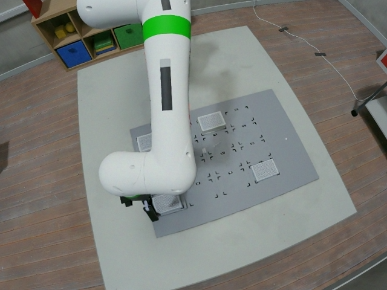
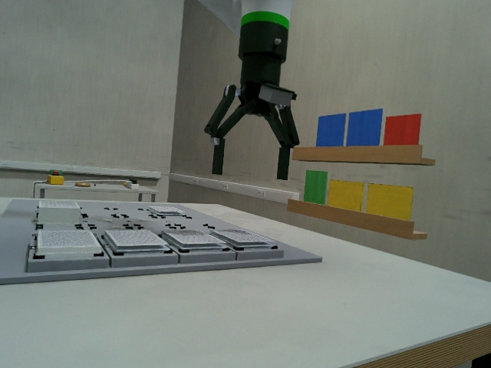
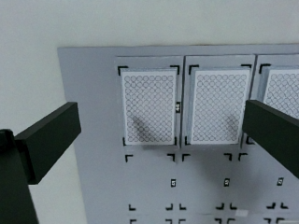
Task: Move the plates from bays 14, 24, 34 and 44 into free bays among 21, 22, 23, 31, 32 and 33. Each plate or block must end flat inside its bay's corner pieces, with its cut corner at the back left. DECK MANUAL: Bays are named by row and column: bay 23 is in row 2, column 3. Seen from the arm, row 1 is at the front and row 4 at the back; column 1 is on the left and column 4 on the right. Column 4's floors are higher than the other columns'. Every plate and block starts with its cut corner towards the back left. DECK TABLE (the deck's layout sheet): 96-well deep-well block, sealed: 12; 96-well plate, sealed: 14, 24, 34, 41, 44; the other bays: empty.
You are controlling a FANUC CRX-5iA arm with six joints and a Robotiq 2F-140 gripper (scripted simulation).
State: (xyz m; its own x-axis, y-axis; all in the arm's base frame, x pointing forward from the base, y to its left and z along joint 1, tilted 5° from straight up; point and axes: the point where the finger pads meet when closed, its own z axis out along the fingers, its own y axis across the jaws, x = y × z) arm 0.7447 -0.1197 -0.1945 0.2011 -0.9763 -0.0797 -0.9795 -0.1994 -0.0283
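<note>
Floor, top view: wooden cubby unit (image 1: 49,46) at upper left. Lower row contains a blue bin (image 1: 74,54), a stack of green, yellow and blue items (image 1: 104,44), and a green bin (image 1: 128,35). Yellow block (image 1: 60,31) and yellow ball (image 1: 69,27) share one compartment. White cable (image 1: 303,39) crosses the floorboards under two dark tape strips (image 1: 283,29) (image 1: 320,54).

Wall, exterior view: upper ledge (image 2: 357,153) bears two blue panels (image 2: 331,129) (image 2: 364,127) and a red panel (image 2: 402,129), upright. Lower ledge (image 2: 353,218): one green panel (image 2: 316,187), two yellow panels (image 2: 346,195) (image 2: 389,200). Far bench (image 2: 107,188) carries a yellow box (image 2: 55,180) with red top.
</note>
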